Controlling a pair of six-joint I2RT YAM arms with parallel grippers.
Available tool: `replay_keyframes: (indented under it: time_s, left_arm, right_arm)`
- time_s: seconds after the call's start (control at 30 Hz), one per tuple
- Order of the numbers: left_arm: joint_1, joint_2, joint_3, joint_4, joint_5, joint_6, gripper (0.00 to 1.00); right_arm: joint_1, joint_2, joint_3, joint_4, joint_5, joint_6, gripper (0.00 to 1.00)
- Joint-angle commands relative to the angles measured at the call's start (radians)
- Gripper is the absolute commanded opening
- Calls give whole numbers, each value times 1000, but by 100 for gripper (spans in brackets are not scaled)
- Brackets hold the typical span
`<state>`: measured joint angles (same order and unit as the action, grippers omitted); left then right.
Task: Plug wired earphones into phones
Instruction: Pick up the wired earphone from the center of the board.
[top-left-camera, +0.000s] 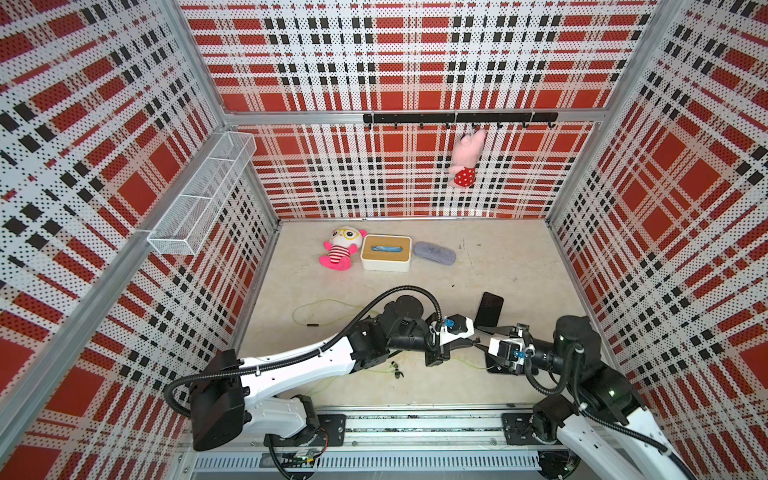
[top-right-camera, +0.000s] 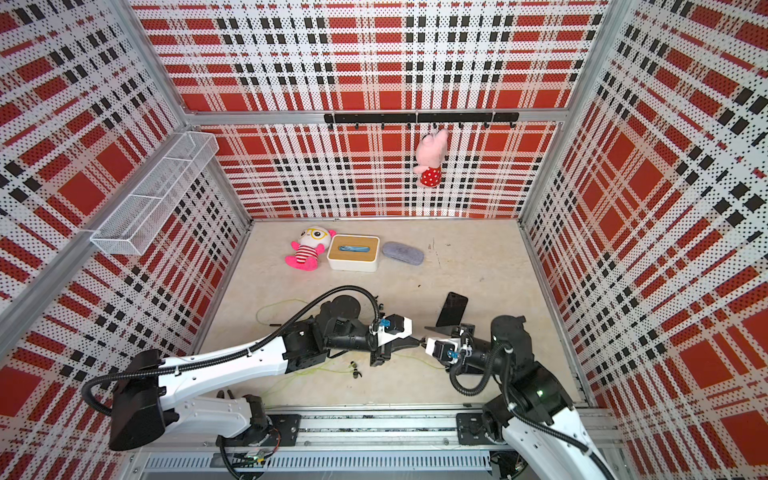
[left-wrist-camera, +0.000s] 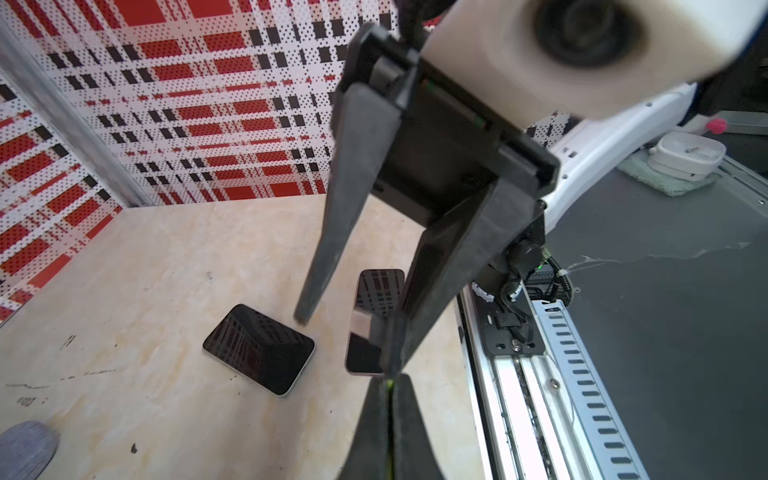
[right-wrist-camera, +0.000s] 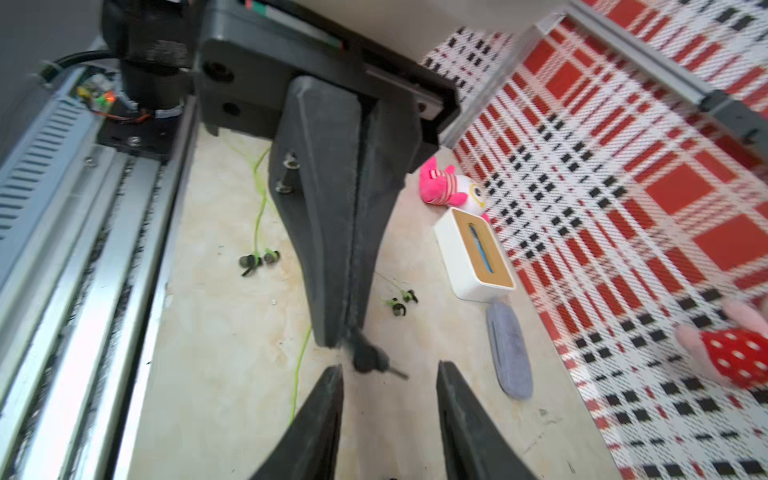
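While the two arms meet tip to tip right of centre and toward the front edge of the surface (top-left-camera: 415, 286), the left gripper (right-wrist-camera: 337, 338) has its jaws pressed fully together on a black plug (right-wrist-camera: 368, 355). The plug's metal pin sticks out past the tips. In the left wrist view a yellow-green cable (left-wrist-camera: 390, 386) shows as a thin line in the seam between those jaws. The right gripper (right-wrist-camera: 389, 365) faces it with jaws parted and nothing in their grasp, and the pin points into that gap. The blur hides whether either tip touches it.

Toward the right edge a phone (left-wrist-camera: 257, 349) lies flat, screen up. A second phone (left-wrist-camera: 376, 291), nearer the front edge, is partly hidden behind one of the right gripper's jaws.

A pair of earbuds (right-wrist-camera: 257, 259) rests close to the front edge, and another pair (right-wrist-camera: 401, 303) lies a little further in. Toward the left edge a cable loop (top-left-camera: 328, 305) curls beside a loose plug (top-left-camera: 311, 325).

Along the back edge sit a plush toy (top-left-camera: 341, 248), a white box (top-left-camera: 386, 252) with a wooden lid and a grey case (top-left-camera: 434, 252). A pink plush (top-left-camera: 467, 158) hangs from a hook rail (top-left-camera: 415, 118) on the back wall.
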<state>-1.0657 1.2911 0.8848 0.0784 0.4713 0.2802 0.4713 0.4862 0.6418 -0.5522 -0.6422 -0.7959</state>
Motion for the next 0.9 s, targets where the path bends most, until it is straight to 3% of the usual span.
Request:
replay_keyframes:
  time_s: [0.0,0.27,0.37,0.87]
  left_arm:
    - [13,-27,2,-6,64,39,0]
    - [38,-28,4,-39,63,46,0]
    - [41,-22,9,-46,64,43,0]
    - [51,-10,21,-47,46,29,0]
  right_arm:
    - [7,64,83,-43,-171,-176,37]
    - [7,111,142,-143,-190,-238,27]
    - [6,98,138,-142,-182,-239,19]
    - [6,85,127,-156,-156,-230,1]
